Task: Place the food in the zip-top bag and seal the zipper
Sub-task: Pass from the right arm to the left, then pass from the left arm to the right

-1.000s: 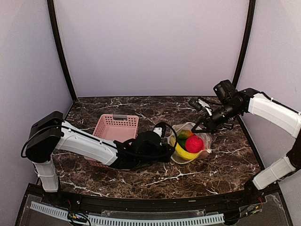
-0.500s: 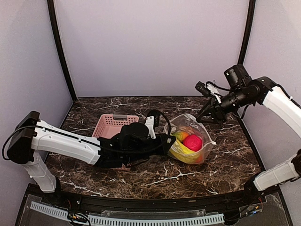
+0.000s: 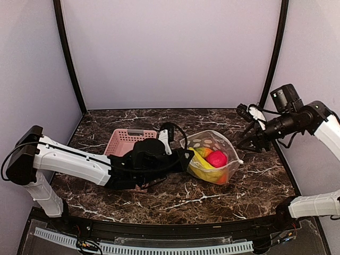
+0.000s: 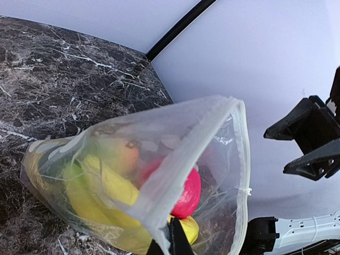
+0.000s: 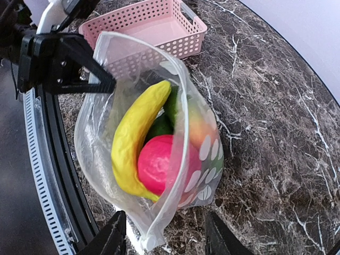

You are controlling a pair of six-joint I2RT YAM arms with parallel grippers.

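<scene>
The zip-top bag, clear with white dots, rests on the marble with its mouth gaping. Inside lies the food: a yellow banana, a magenta-red piece, and green and orange pieces behind them. The zipper runs unsealed along the rim. My left gripper is shut on the bag's left rim, and its jaws pinch the plastic in the left wrist view. My right gripper hangs open to the right of the bag, touching nothing. Its fingers are well above the table, clear of the bag.
A pink slotted basket stands left of the bag, partly behind my left arm. Purple walls with black posts close in the table at the back and sides. Bare marble lies in front of and to the right of the bag.
My right gripper opened, let go of the bag's rim and drew back up and to the right. The left gripper closed on the left rim and now holds the mouth up.
</scene>
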